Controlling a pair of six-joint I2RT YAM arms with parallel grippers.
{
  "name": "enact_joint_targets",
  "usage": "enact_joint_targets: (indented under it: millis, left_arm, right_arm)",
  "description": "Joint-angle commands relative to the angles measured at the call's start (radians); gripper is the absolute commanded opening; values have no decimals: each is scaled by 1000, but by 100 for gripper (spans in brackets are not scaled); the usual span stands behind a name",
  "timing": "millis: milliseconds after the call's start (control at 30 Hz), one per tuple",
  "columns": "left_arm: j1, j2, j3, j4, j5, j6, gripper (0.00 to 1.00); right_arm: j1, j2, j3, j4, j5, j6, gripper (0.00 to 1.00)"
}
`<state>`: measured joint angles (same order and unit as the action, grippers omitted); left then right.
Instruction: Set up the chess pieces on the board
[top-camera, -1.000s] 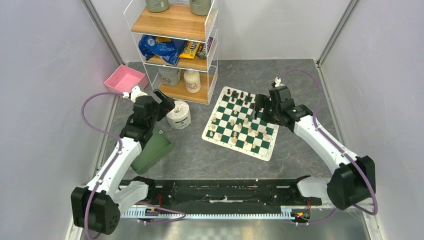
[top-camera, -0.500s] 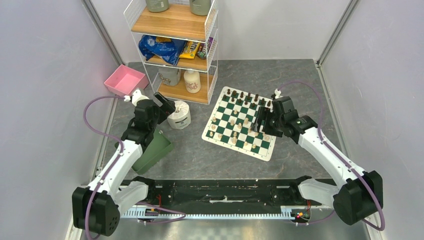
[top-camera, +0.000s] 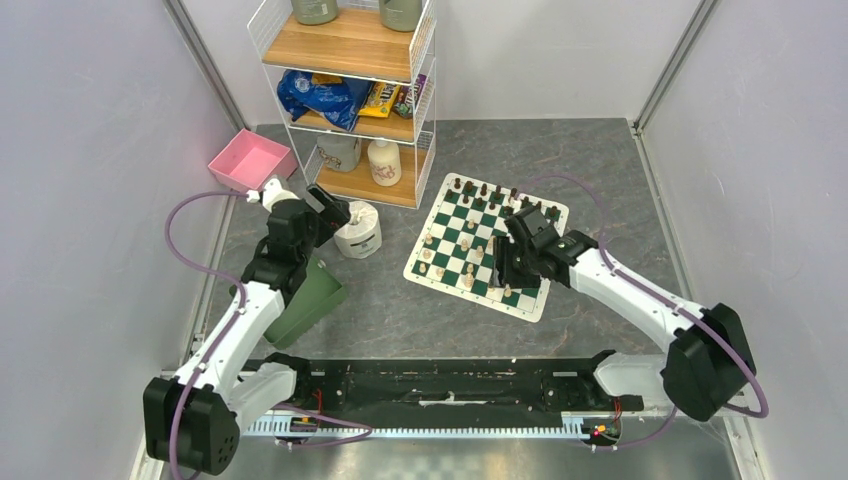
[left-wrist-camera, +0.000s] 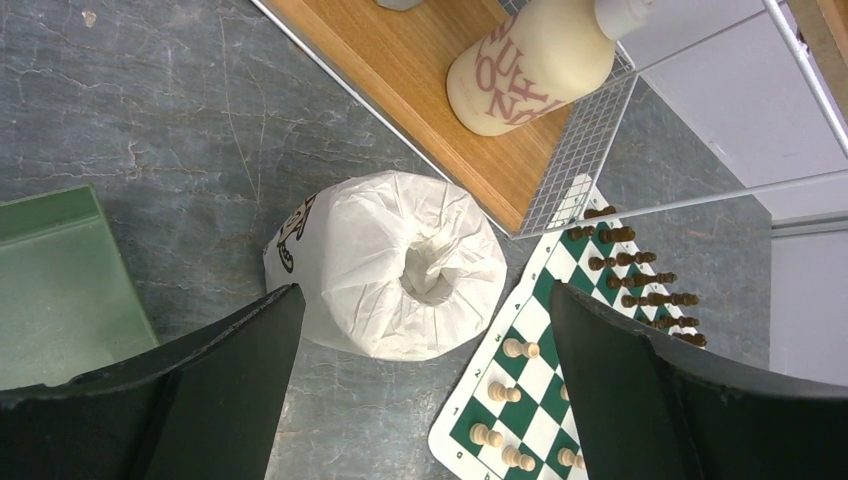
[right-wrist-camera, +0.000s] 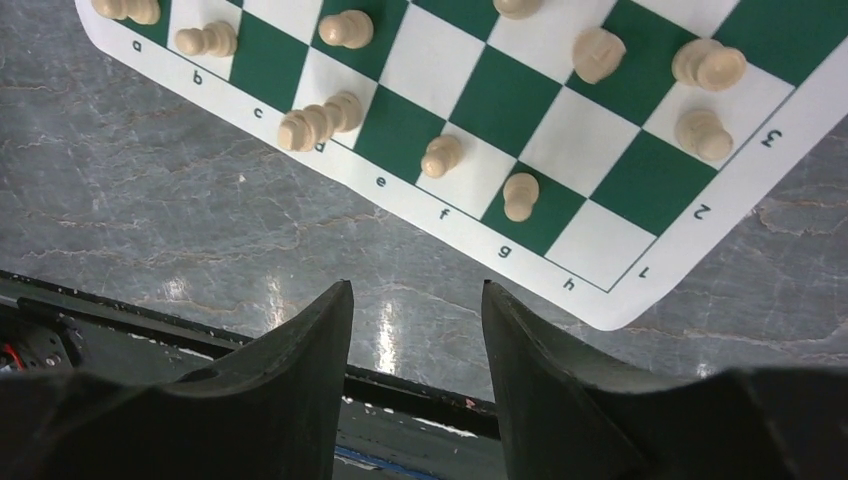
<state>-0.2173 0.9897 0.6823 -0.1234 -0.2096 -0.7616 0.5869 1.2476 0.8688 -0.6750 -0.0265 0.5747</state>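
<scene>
The green and white board lies right of centre. Dark brown chess pieces line its far edge. Cream pieces stand scattered over its left and near squares. My right gripper hovers over the board's near edge, open and empty. In the right wrist view its gripper sits over bare table just off the board's border, with cream pawns ahead. My left gripper is open and empty above the toilet roll. The left wrist view also shows the board, cream pieces and dark pieces.
A wire shelf unit with a bottle stands behind the toilet roll. A pink bin sits at the far left. A green bin lies under my left arm. Walls close in on both sides.
My right gripper has moved from the board's far right side toward its near edge, staying open and empty. My left arm has hardly moved.
</scene>
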Motion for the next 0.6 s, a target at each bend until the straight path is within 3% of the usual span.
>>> enact_joint_targets:
  millis: [0,133,167,200,433,467,500,567]
  left_arm:
    - [7,-30,-4,43,-36,49,100]
    - [7,-47,-11,40,-53,53,100]
    - [7,-51,-12,41,-53,53,100]
    - [7,-55,-13,38,-52,54,100]
    - [7,-82,-26,31,-73,57,100]
    - [7,-86,-24,28,-78,60,100]
    - [7,-88,-22,23,-84,63,100]
    - [7,-94,-15,11,-97,70,100]
  right_arm:
    - [36,40,113,7,43,-3,57]
    - [76,101,209,41,38,-12,56]
    - [83,33,239,44,41,-19,56]
    - [92,143,269,46,46,-26,55]
    - [146,343,440,60,69,-86,49]
    - [157,373,295,60,75,-57,48]
    - [172,396,478,57,91,-57,48]
    - [192,441,514,52,115,-60,47]
